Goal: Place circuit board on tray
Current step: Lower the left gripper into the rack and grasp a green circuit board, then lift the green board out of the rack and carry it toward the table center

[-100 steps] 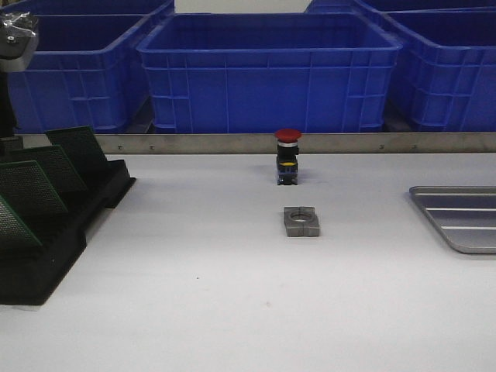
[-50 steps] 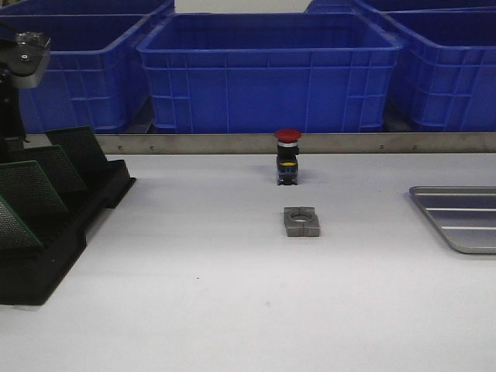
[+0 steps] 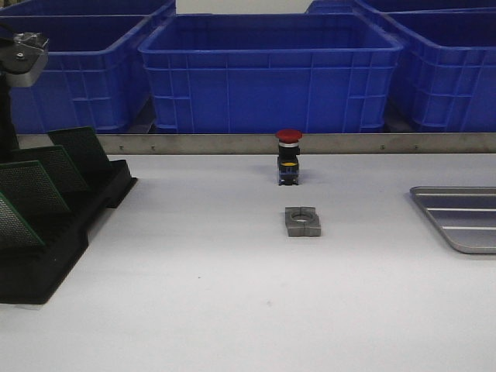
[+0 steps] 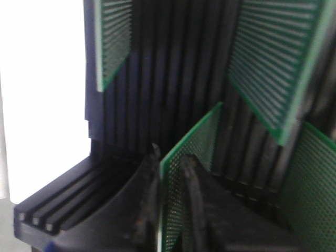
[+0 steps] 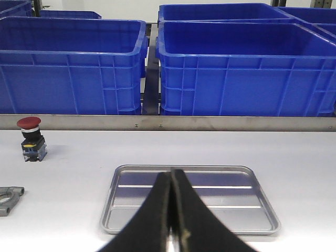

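Observation:
Several green perforated circuit boards (image 3: 31, 186) stand tilted in a black slotted rack (image 3: 46, 256) at the table's left. In the left wrist view my left gripper (image 4: 170, 173) has one finger on each side of one circuit board (image 4: 202, 136) and is closed on its upper edge, with the board still in the rack (image 4: 157, 79). Only part of the left arm (image 3: 22, 58) shows in the front view. The silver ribbed tray (image 3: 465, 221) lies at the right edge. My right gripper (image 5: 172, 176) is shut and empty, hovering before the tray (image 5: 236, 210).
A red push button (image 3: 288, 167) stands at mid table with a grey metal block (image 3: 302, 222) in front of it. Blue plastic crates (image 3: 267, 74) line the back behind a metal rail. Other boards (image 4: 278, 63) stand close beside the gripped one.
The left arm's wrist came down and slightly right over the rack, then held still. The boards, button, block and tray have not moved.

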